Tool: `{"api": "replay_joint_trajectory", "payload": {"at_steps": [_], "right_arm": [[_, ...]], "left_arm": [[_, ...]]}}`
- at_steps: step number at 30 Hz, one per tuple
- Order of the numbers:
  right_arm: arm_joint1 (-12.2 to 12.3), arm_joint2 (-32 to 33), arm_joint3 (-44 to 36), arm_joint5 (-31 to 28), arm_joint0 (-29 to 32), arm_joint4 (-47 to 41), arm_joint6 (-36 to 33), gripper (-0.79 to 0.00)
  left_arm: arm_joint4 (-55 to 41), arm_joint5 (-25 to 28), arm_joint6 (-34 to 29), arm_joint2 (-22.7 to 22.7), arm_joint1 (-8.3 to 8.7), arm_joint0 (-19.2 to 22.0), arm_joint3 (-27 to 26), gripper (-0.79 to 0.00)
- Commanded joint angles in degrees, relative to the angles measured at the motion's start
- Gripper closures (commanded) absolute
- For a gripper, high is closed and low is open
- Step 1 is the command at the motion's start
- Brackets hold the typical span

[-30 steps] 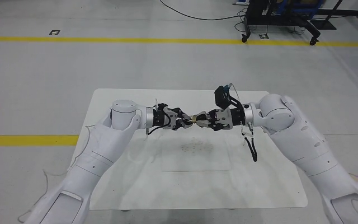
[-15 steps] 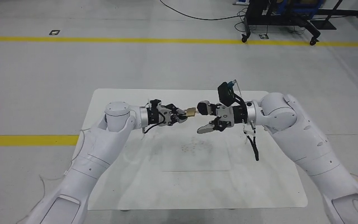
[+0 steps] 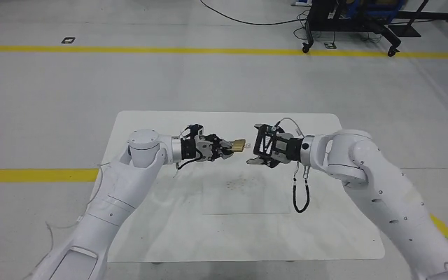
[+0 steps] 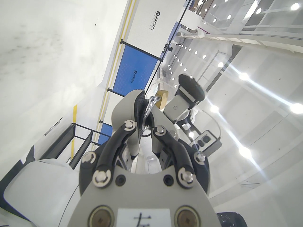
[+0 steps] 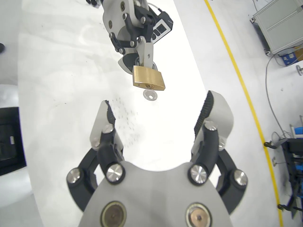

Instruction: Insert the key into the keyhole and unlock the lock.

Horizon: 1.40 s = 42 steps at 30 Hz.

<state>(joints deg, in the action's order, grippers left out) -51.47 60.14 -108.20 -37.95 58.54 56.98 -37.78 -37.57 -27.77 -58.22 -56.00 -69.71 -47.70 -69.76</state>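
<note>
Brass padlock (image 5: 148, 78), small silver key (image 5: 150, 94) in its keyhole, pinched by left gripper (image 5: 138, 62) mid-frame, right gripper (image 5: 158, 98) fingers spread nearby.

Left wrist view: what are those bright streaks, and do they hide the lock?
Left wrist view: ceiling lamps flare into streaks beside the left gripper; the lock shows brass past the fingers. Right wrist view: the table glares white, yet the key in the lock reads plainly.

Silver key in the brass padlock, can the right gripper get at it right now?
Probably yes: the open right gripper faces the round-headed silver key, which juts from the brass padlock held up by the left gripper, and nothing stands between them.
</note>
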Motion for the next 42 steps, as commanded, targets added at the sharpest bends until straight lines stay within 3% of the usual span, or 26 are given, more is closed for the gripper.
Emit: {"api": "replay_joint_trajectory", "payload": {"at_steps": [1,6,11,17,19,23,29,34,38,42], "right_arm": [[-0.10,-0.31,0.03,0.62,0.63,3.22,2.78,-0.369],[-0.23,-0.48,-0.67,2.22,2.37,8.17,7.38,-0.292],[-0.16,-0.53,-0.86,-0.45,2.64,9.86,7.06,-0.277],[-0.10,0.15,-0.64,-3.14,2.48,8.79,7.12,-0.179],[-0.10,0.29,-0.66,-3.51,2.46,8.73,6.84,-0.089],[-0.17,0.33,-0.62,-3.77,2.44,8.18,6.44,0.000],[-0.37,0.05,0.49,-4.04,2.25,5.23,5.42,0.000],[-0.59,0.51,4.36,-3.25,2.04,-4.55,3.69,0.000],[-0.92,0.59,10.52,-3.04,1.52,-22.39,2.11,0.000],[-1.17,-0.19,15.40,-3.00,0.01,-34.65,-1.57,0.000]], "left_arm": [[0.03,-0.31,-0.44,0.18,0.01,0.15,0.13,0.000],[-0.12,-0.72,-1.06,0.36,0.08,0.09,0.28,0.000],[-0.17,-0.89,-1.16,0.44,0.17,-0.11,0.04,0.000],[0.12,-1.10,-1.15,0.35,0.35,-0.15,-0.42,0.000],[0.24,-1.07,-1.07,0.36,0.40,-0.22,-0.68,0.000],[0.55,-0.87,-0.85,0.40,0.50,-0.43,-1.10,0.000],[1.02,-0.56,-0.64,0.42,0.64,-0.54,-1.55,0.000],[3.84,2.21,1.84,0.23,0.90,-0.88,-2.77,0.000],[8.54,8.17,4.59,0.12,1.23,-1.90,-4.89,0.000],[11.95,13.08,5.86,-0.27,1.59,-3.29,-6.50,0.000]]}}
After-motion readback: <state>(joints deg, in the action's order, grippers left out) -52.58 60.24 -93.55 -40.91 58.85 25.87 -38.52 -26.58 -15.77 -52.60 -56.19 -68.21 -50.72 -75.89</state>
